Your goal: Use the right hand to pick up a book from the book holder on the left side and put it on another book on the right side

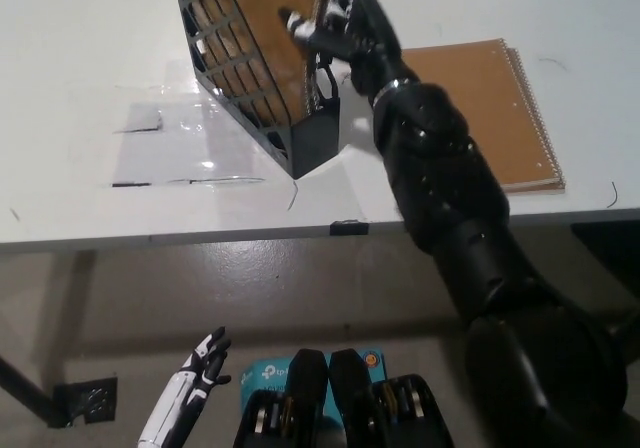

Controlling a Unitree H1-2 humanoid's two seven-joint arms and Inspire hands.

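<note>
At about twelve o'clock on the white table, the black right hand is clamped on the spiral-bound edge of a brown cardboard-covered notebook, which stands tilted in the black lattice book holder. A second brown spiral-bound notebook lies flat on the table toward two o'clock, well apart from the holder. The white left hand rests down at seven o'clock below the table edge, fingers spread and holding nothing.

An office or lab workspace is suggested. A plain white table is seen over a bare concrete floor, with a black mesh book holder and spiral notebook.
</note>
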